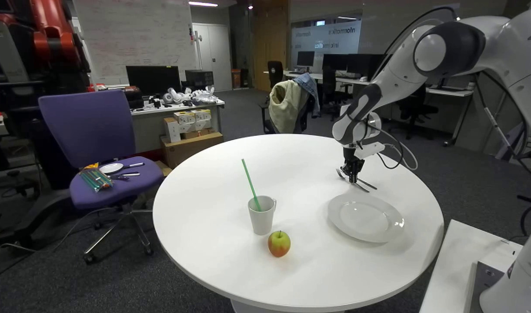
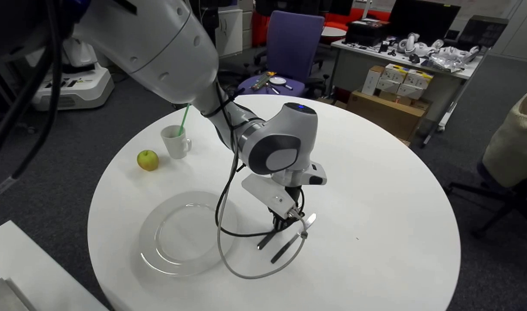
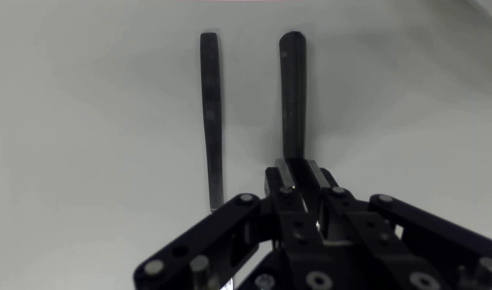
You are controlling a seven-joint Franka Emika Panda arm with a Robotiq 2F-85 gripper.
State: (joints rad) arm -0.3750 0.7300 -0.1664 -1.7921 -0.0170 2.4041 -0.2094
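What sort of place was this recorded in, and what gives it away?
Probably a robotics lab within an office space: an exterior view shows a red-armed robot, a whiteboard with faint writing and a black monitor.

In an exterior view, the counter [image 2: 375,207] offers passage right of centre. Cables [image 2: 246,235] block lower centre, the plate [image 2: 185,235] lower left.

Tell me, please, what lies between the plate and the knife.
A second utensil, gripped by the pincer, lies between the plate and the knife in an exterior view, where cables also cross that stretch.
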